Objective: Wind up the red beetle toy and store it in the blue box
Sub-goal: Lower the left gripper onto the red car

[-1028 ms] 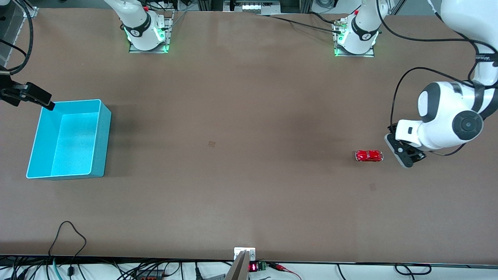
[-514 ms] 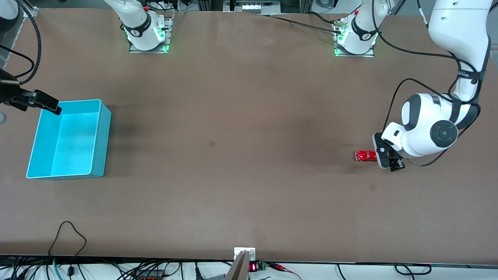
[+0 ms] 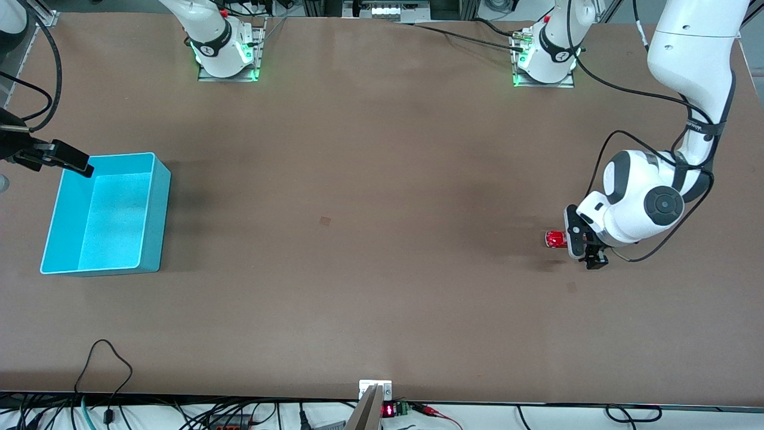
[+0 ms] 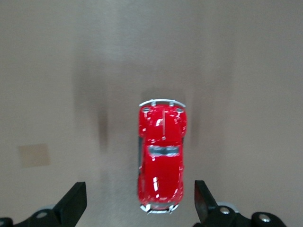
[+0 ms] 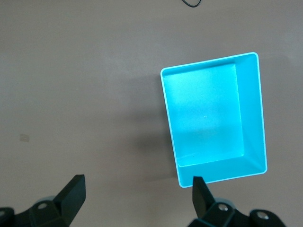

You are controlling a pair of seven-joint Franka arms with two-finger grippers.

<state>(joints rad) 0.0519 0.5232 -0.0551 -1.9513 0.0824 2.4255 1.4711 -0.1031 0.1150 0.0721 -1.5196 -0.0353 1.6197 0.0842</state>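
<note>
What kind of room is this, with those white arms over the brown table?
Most likely a robotics lab. Two arms are bolted to the table; the left claw hangs open over a toy car, the right claw open by a blue box, and cables trail along the table's edge.

Left gripper [image 3: 588,251] points downward low over the table, fingers [image 4: 73,203] spread wide. Right gripper [image 3: 71,161] is raised at the right arm's end, fingers [image 5: 71,194] likewise parted.

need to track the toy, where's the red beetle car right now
The red beetle toy sits on the table toward the left arm's end, under the open left gripper, its fingers either side without touching.
</note>
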